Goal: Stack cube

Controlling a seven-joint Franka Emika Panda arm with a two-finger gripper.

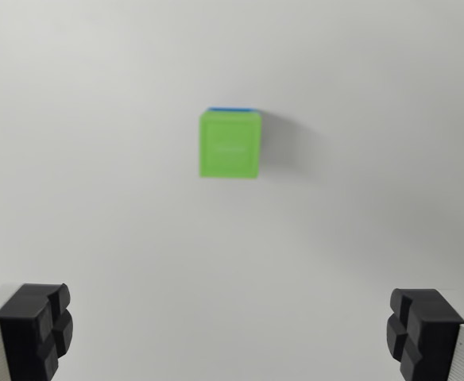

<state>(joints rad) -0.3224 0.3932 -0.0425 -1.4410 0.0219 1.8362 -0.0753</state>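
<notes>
Wrist view: one green cube (230, 144) atop one blue cube (232, 109) (only its edge shows), two fingers (35, 329) spread wide, empty.

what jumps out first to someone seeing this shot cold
A bright green cube sits just above the middle of the wrist view on a plain white surface, with a thin blue edge peeking out along its top side, seemingly another cube beneath it. Next come the gripper's two black fingertips, spread wide at the bottom corners and holding nothing.
</notes>
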